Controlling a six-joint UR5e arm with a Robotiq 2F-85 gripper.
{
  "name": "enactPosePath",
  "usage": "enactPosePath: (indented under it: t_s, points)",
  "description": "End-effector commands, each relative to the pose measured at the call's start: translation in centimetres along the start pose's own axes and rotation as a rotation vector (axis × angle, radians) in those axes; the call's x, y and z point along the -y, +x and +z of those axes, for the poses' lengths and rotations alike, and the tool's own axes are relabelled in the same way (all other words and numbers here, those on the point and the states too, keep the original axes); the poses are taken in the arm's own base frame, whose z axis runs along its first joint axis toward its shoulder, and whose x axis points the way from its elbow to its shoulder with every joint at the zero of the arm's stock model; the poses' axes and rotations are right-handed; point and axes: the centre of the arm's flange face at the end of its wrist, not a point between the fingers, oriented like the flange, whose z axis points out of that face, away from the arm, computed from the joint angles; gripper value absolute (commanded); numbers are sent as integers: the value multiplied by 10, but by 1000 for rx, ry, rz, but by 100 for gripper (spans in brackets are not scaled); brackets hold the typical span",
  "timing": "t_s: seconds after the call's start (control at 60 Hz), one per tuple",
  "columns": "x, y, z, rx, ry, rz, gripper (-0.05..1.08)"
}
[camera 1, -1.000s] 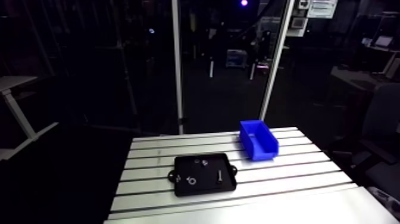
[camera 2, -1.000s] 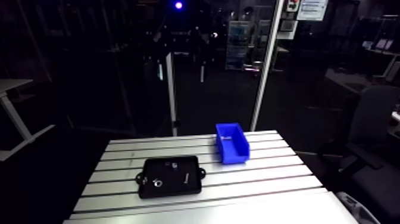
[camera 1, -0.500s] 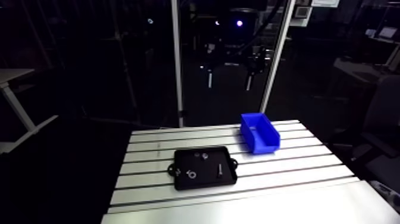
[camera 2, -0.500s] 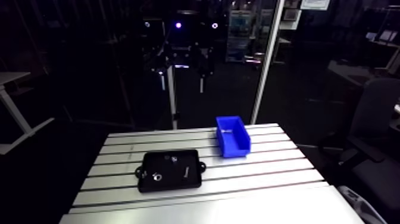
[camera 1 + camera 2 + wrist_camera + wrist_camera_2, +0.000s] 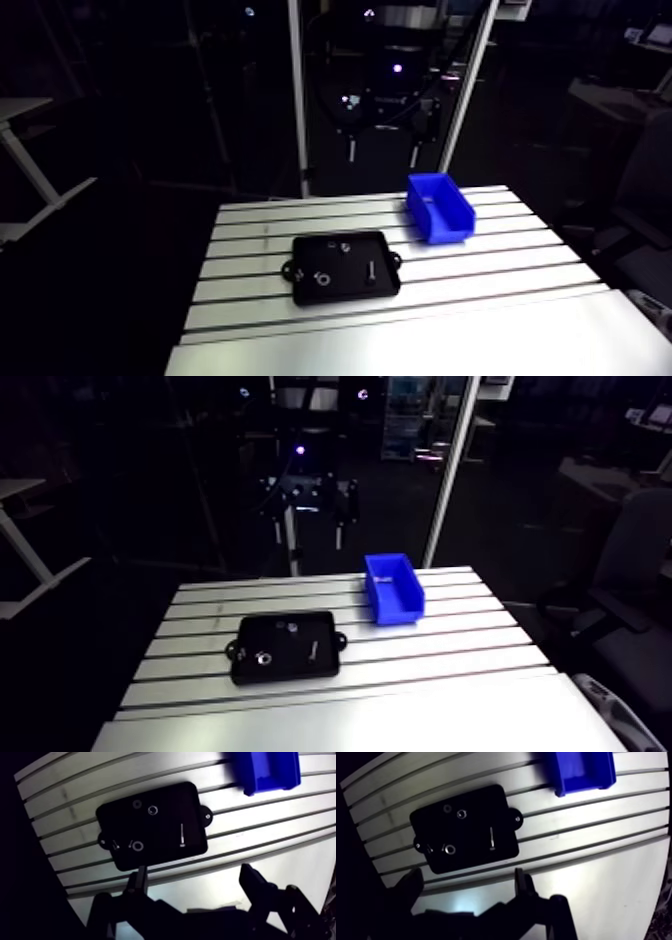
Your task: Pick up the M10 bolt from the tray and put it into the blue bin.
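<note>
The M10 bolt (image 5: 183,834) lies flat in the black tray (image 5: 165,827), on the side nearest the blue bin (image 5: 265,772). In the arm view the bolt (image 5: 371,270) is a short pale bar in the tray (image 5: 343,285), and the bin (image 5: 437,208) stands at the table's back right. In the wrist view my gripper (image 5: 195,884) hangs high over the table, short of the tray. It is open, with only bare table showing between its two dark fingers (image 5: 137,881). The arm view shows the gripper.
The tray also holds a nut (image 5: 153,810), a washer (image 5: 136,845), a second small ring (image 5: 136,803) and a small screw (image 5: 116,844). The slotted aluminium table (image 5: 480,290) drops off to a dark floor on the left.
The whole arm view has shifted, so the camera has moved. Tray, bolt and bin lie where they were on the table.
</note>
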Motion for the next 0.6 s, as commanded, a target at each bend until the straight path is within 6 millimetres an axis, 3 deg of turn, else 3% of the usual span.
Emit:
enactPosePath:
  t_s: [0.017, 0.2, 0.6]
  points:
    - [2, 3, 28, 9, -4, 0, 1]
    - [4, 0, 52, 22, -14, -9, 1]
    - [3, 0, 83, 34, -18, -22, 1]
